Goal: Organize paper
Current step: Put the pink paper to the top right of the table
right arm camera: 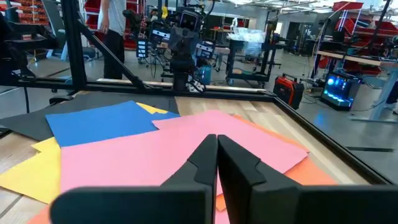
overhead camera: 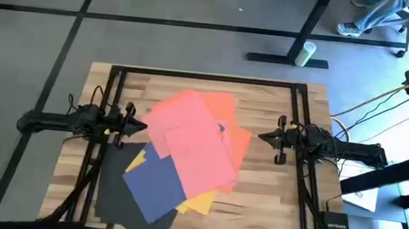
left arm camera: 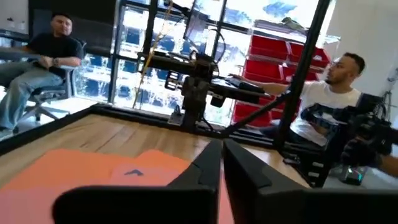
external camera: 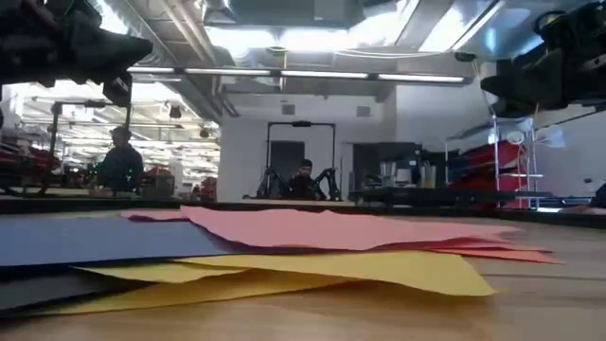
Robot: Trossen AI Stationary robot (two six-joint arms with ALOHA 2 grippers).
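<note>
A loose, fanned heap of coloured paper covers the middle of the wooden desk (overhead camera: 272,194), reaching toward its front edge. The dark grey-black sheet (overhead camera: 112,192) lies lowest, then the yellow sheet (overhead camera: 200,201), navy blue sheet (overhead camera: 154,184) and orange sheet (overhead camera: 237,143), with pink sheets (overhead camera: 195,140) on top. They look thin, light, limp and slippery, so an overhanging corner seems the best hold. The left claw (overhead camera: 138,126) and right claw (overhead camera: 263,137) hover at either side, fingers together, empty.
</note>
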